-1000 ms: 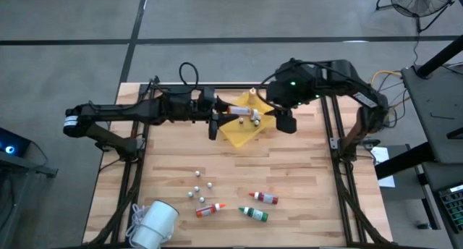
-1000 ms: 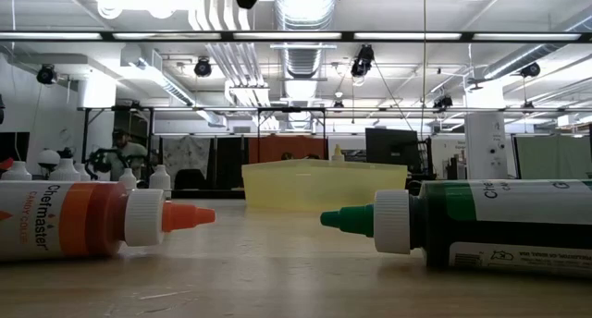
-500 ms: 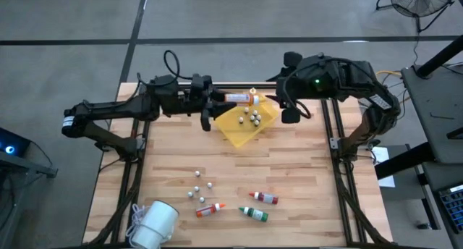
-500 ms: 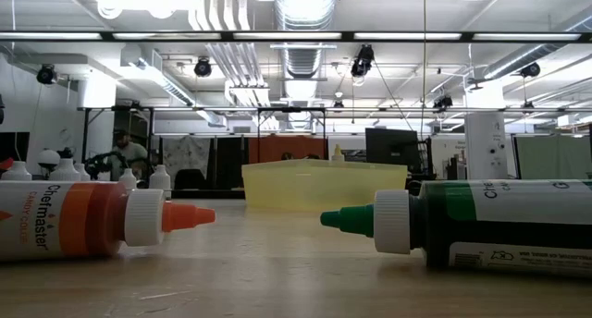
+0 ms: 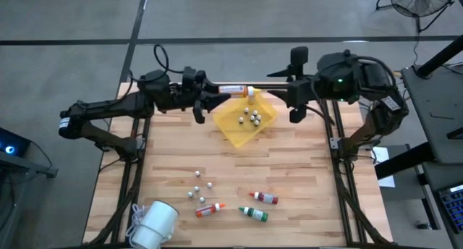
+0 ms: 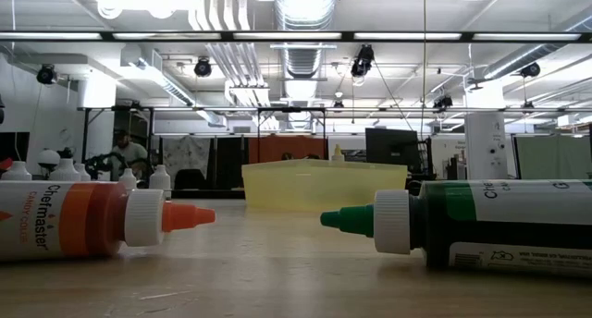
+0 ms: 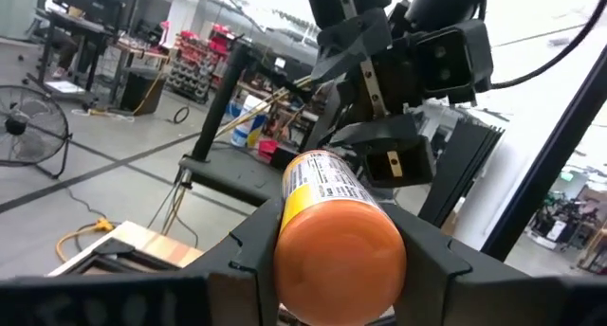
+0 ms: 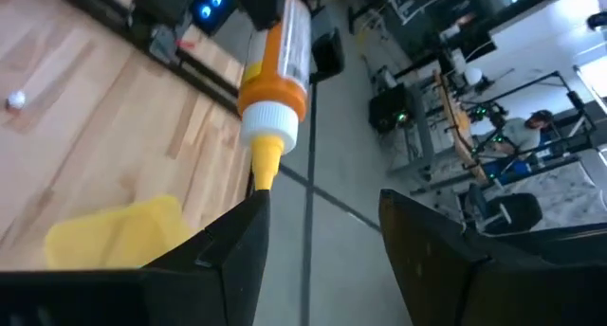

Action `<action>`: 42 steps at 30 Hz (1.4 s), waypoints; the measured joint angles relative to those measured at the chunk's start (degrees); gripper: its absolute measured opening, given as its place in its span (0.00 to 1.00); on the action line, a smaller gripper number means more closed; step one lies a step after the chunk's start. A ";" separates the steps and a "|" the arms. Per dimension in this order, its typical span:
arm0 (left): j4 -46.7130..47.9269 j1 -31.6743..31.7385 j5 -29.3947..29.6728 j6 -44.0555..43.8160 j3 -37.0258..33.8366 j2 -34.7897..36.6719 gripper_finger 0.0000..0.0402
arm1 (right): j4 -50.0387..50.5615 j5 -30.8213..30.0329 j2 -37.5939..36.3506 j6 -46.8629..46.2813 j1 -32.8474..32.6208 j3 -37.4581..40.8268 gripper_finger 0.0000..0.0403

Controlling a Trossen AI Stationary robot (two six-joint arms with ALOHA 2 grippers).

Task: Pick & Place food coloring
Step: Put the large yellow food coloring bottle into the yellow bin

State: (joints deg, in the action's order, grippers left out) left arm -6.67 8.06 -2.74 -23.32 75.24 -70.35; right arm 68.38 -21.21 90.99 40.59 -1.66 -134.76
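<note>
My left gripper (image 5: 208, 97) is shut on an orange food coloring bottle (image 5: 233, 92) with a yellow tip, held level in the air above the table's far edge. The tip (image 8: 266, 161) points at my right gripper (image 5: 296, 90), which stands open a short way to the right and touches nothing. Three more bottles lie on their sides near the front edge: orange (image 5: 210, 210), red (image 5: 264, 197) and green (image 5: 255, 213). The low view shows the orange (image 6: 92, 221) and green (image 6: 462, 226) ones close up. My left gripper pinches the bottle's base end (image 7: 340, 255) between its two fingers (image 7: 432, 264), one on each side. The fingers come level from the table's left and lie along the bottle. The bottle is lifted clear and about level, its tip toward the right.
A yellow tray (image 5: 230, 130) holding several small pale bottles sits below the held bottle, near the far edge. More small bottles stand loose on the wood, and a white cup (image 5: 154, 224) lies at the front left corner. Black frame rails run along the table's sides.
Both arms have risen. My left gripper has carried the bottle up from over the tray toward the far edge, still level. My right gripper has drawn back toward the right edge, away from the bottle's tip, and has rolled about its axis.
</note>
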 joint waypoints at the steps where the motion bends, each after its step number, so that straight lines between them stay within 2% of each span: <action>1: -0.39 0.02 0.00 -0.34 0.00 0.08 0.30 | -0.39 0.00 -0.30 -0.61 -0.22 0.00 0.47; 8: -4.47 0.08 -0.46 -2.57 0.00 0.16 0.30 | -2.49 0.04 -1.81 -1.27 -1.24 0.00 0.43; 17: -9.64 0.13 -1.69 -6.76 0.00 0.14 0.30 | -10.47 0.29 -2.51 1.69 -1.48 0.00 0.39; 24: -12.26 0.14 -2.78 -8.91 0.00 0.16 0.30 | -13.25 4.82 -2.14 1.77 -1.47 0.00 0.38; 29: -12.84 0.35 -2.88 -11.13 0.00 0.22 0.30 | -12.90 4.98 -1.44 4.40 -1.87 0.00 0.44; 42: -13.43 0.65 -5.62 -14.68 0.00 0.22 0.30 | -14.19 4.68 1.48 9.58 -1.85 0.09 0.69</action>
State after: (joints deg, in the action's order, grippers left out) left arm -20.10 8.71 -8.36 -38.00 75.24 -70.13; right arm 54.19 -16.53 92.47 50.17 -3.51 -134.67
